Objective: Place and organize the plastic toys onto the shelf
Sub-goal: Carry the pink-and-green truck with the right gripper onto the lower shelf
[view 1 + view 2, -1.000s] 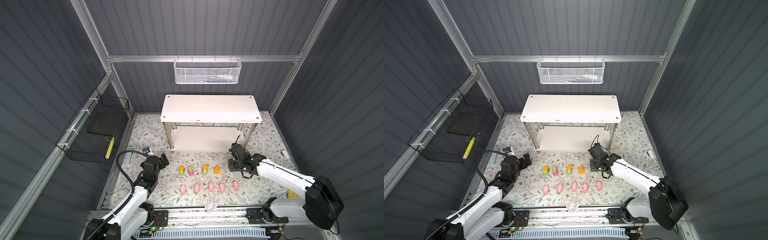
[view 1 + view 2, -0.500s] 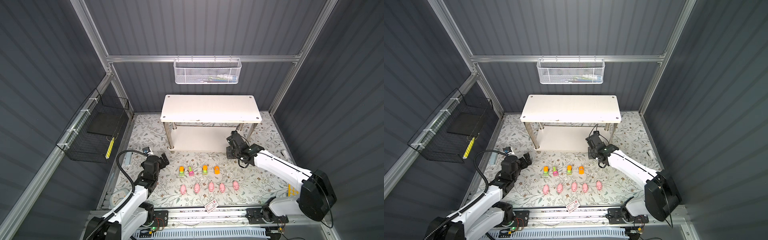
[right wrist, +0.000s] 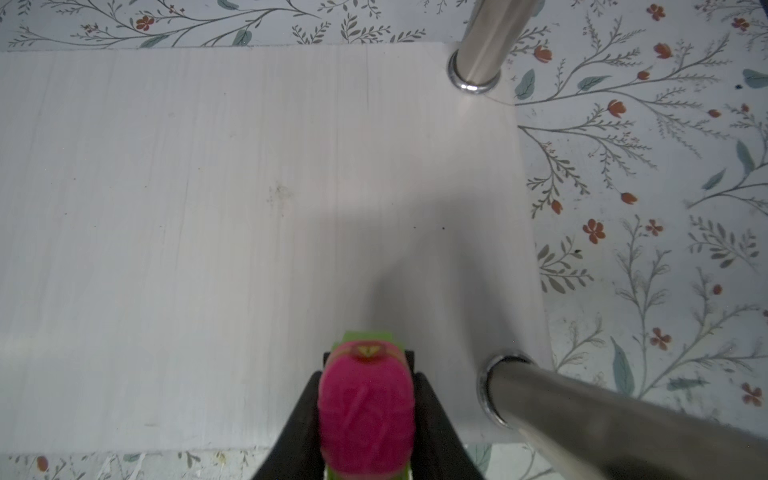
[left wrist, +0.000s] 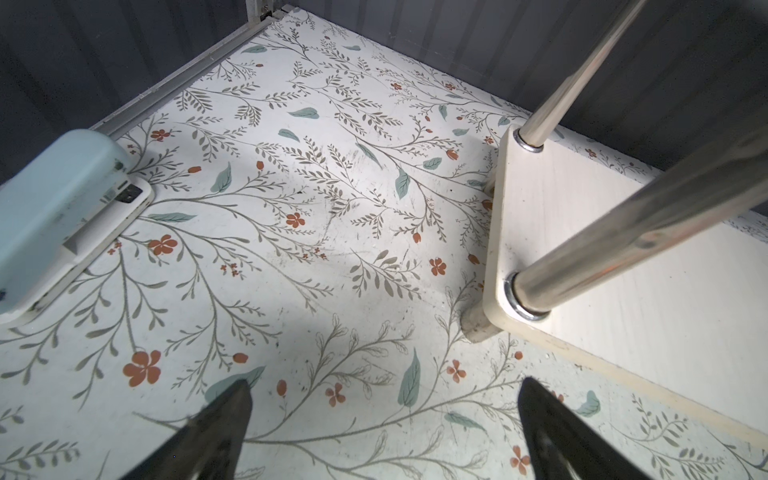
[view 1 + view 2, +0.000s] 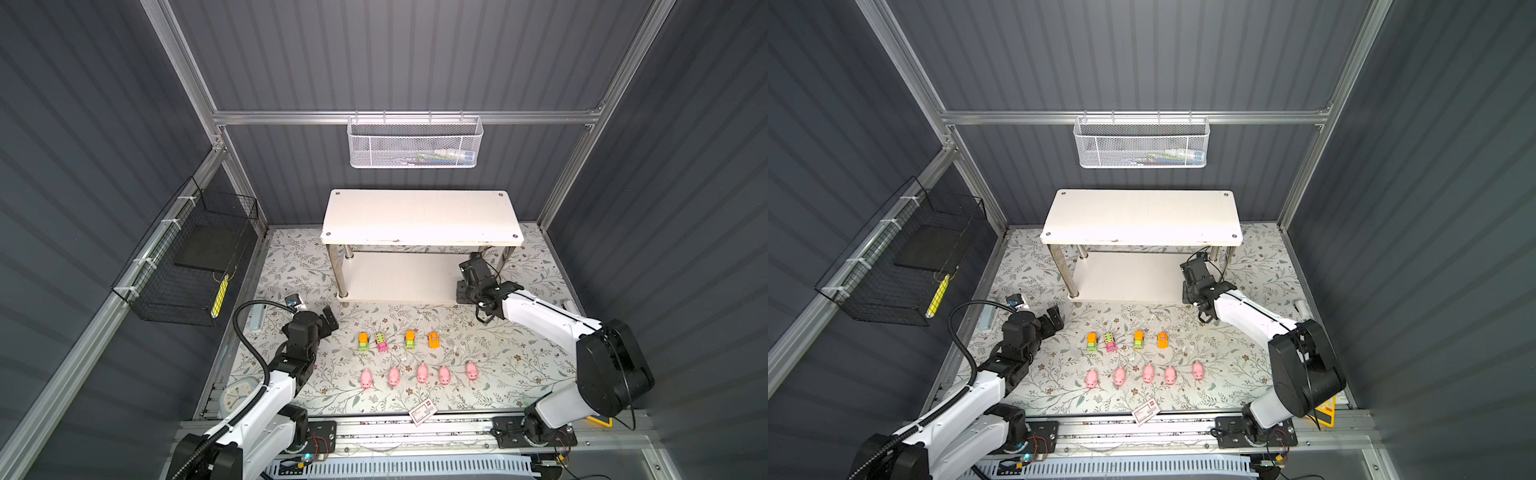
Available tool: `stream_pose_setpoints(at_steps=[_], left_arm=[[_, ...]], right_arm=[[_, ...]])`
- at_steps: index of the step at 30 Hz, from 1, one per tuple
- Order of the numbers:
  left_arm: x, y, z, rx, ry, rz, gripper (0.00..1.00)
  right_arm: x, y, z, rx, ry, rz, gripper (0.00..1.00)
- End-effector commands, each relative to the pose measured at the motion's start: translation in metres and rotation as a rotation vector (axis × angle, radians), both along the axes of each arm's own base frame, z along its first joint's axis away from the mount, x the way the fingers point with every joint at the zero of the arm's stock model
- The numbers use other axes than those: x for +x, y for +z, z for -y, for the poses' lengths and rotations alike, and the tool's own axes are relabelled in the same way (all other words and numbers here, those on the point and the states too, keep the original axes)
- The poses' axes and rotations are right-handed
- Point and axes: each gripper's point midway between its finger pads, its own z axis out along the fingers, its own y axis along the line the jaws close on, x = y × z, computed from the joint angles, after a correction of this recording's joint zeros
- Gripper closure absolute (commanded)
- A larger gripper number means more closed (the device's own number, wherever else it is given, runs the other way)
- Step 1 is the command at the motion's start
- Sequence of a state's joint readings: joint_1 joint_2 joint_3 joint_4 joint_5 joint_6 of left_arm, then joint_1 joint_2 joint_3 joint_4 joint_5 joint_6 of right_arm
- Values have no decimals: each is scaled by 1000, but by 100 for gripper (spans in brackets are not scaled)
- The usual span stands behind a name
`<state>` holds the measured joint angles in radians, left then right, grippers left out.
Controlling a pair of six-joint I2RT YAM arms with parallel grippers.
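The right gripper (image 3: 366, 365) is closed on a pink and green car (image 3: 366, 411), with its black fingers (image 3: 299, 419) pressed against the toy's two sides. It holds the car over the right end of the lower board (image 3: 208, 208) of the shelf (image 5: 419, 218). The car is near that board's front edge and just beside the shelf's front right post (image 3: 582, 419). Whether the wheels touch the board cannot be told, and no writing shows on the car.

The left gripper (image 4: 384, 392) hangs over the flowered mat (image 4: 311, 208) just off the shelf's left front corner. Its fingers (image 4: 232, 407) are spread wide with nothing between them.

In both top views, four cars (image 5: 410, 339) in orange, green and pink stand in a row on the mat in front of the shelf. Five pink pigs (image 5: 422, 372) form a second row farther from the shelf.

A red-and-white card (image 5: 422, 412) lies at the mat's front edge, well apart from the shelf; its print is too small to read. To the left of the shelf, a yellow strip (image 5: 220, 295) in the black wire basket (image 5: 183, 266) bears dark marks that cannot be read. On the wall above the shelf, the white mesh basket (image 5: 415, 143) holds something with a coloured label, which is also unreadable.
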<state>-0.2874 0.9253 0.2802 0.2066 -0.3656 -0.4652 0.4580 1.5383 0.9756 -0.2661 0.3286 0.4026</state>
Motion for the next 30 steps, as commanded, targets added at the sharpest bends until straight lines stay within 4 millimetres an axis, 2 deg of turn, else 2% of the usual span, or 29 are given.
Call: stream_pose_setpoints(at_steps=[1,10,27,30], left_arm=[[-2,-2,2,-4,-8,-7,0],[-1,-2,2,-4,-7,-10,0],[-1,-10,2,-6,-5,-24,0],[-1,-10,2,-8,-5,-25,0]], right_arm=[[20,12,-4,25,6,50,74],[38,-3,-6,32,21,18,73],[43,-17,-4,35,17,-24,68],[43,-17,-3,35,14,-23,64]])
